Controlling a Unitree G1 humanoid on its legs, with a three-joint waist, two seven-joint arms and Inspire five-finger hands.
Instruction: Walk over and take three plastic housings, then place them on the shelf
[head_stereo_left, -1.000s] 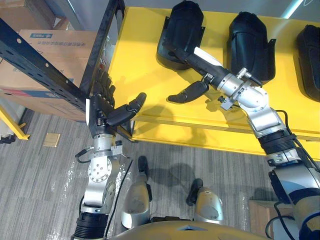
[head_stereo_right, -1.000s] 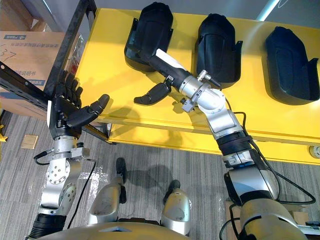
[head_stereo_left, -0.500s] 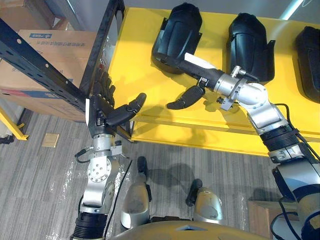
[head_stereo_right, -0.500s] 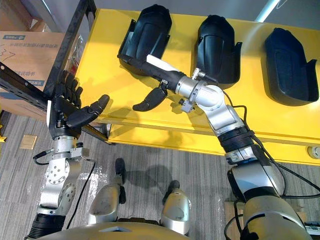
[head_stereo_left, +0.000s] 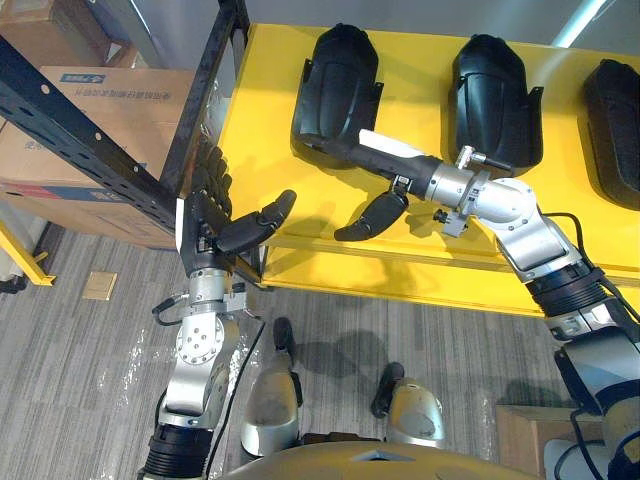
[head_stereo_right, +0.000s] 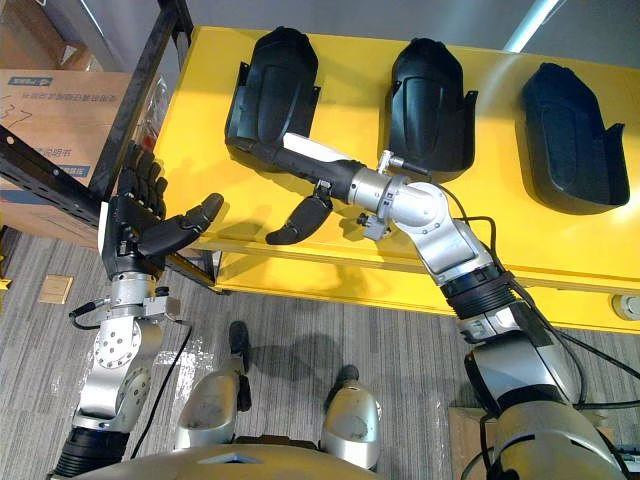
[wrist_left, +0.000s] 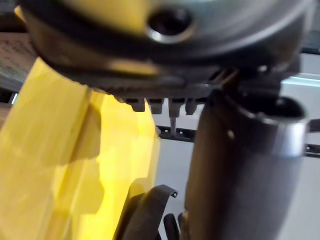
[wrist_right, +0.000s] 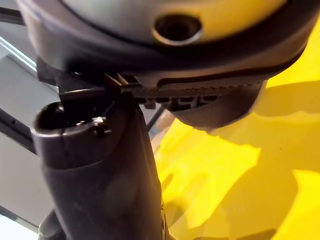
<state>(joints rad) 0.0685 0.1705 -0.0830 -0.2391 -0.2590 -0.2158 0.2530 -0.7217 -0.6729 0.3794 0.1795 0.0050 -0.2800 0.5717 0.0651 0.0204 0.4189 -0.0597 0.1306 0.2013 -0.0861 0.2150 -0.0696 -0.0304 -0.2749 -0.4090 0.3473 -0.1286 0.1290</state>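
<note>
Black plastic housings (head_stereo_left: 495, 95) lie three in a row on the yellow table (head_stereo_left: 265, 140). Your right hand (head_stereo_left: 388, 152) rests open, fingers straight, on the leftmost housing (head_stereo_left: 340, 85). It looks light, stiff and slippery, so hold its rim. Your left hand (head_stereo_left: 205, 215) is open too.

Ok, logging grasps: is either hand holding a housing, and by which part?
Nothing gripped. The right hand rests straight fingers on the leftmost housing at its near end, thumb clear; the left hand is empty.

Blue print strip on cardboard box (head_stereo_left: 112, 112) too small to read, no legible txt elsewhere
</note>
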